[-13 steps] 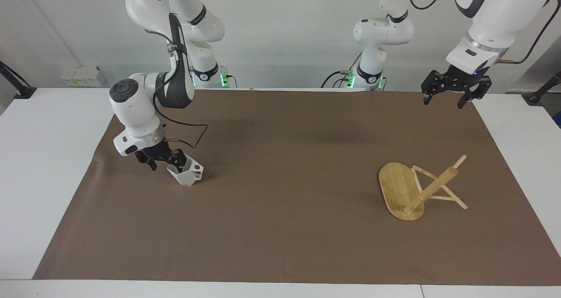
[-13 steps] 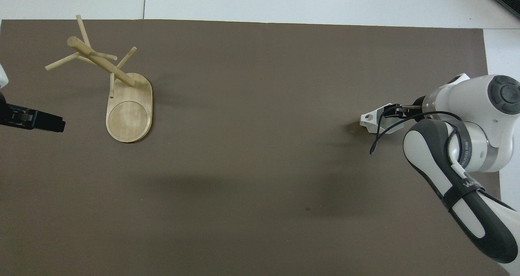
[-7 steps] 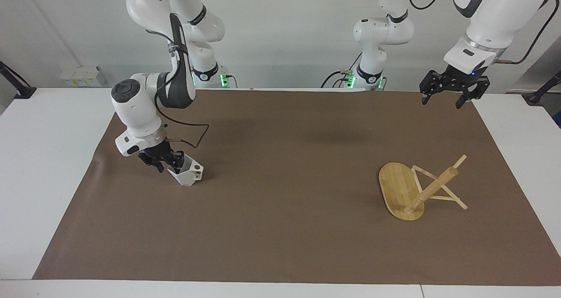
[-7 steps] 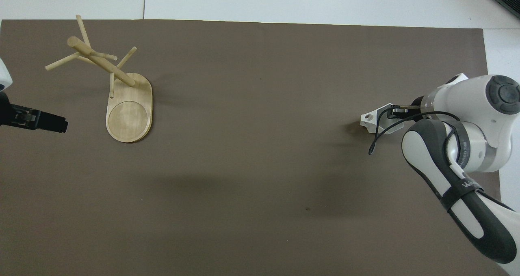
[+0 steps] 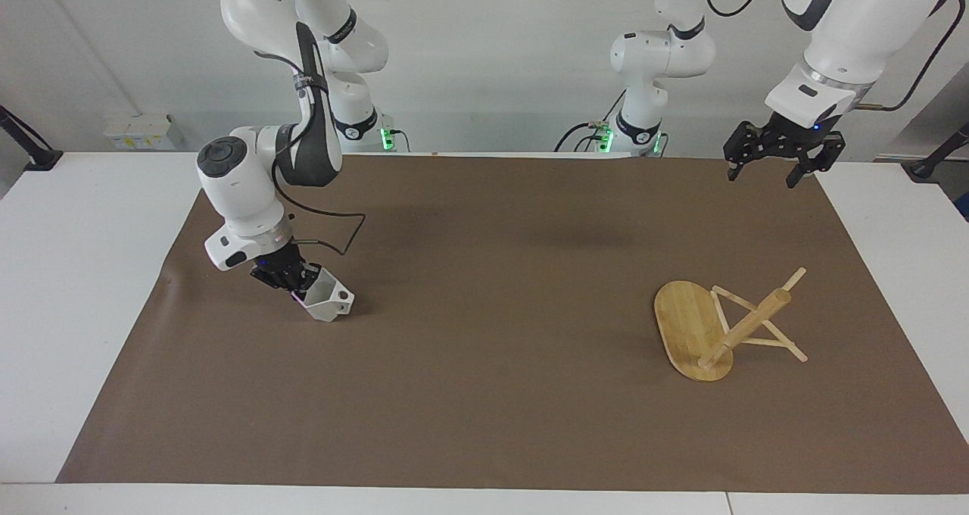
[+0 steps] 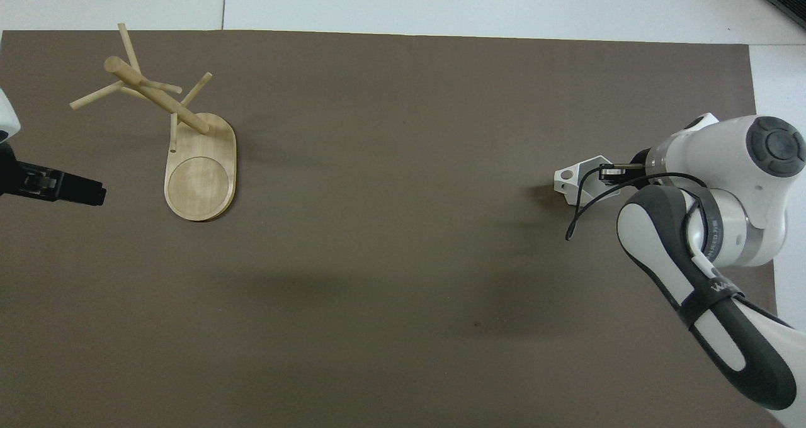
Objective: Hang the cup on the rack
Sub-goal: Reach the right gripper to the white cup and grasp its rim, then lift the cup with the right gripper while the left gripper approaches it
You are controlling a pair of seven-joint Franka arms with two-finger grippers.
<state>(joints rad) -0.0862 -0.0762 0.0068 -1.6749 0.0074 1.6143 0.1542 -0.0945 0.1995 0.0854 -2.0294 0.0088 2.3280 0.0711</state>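
Facing view shows the right tool [image 5: 299, 282] clamped on the rim of the cup [image 5: 326, 301], one finger inside the mouth and one outside, low over the brown mat [image 5: 484, 394] near the worktop's edge at the right arm's end. The cup looks tipped, its base at or barely off the mat; I cannot tell which.

A pinch on one thin wall is the weak point: the cup may swing or slip out as it rises, since its weight hangs to one side of the fingers. The rack [image 5: 719, 329] is the lesser worry. It stands upright toward the left arm's end of the worktop, its oval base flat on the mat and its post rising from it, so its pegs are fit for hanging.

The cup's long axis runs slantwise, mouth up toward the right tool, and its pierced handle points toward the middle of the worktop. The rack's post points straight up.

The left tool [image 5: 768, 170] waits, fingers spread wide and holding nothing, over the mat's corner at the robots' edge.
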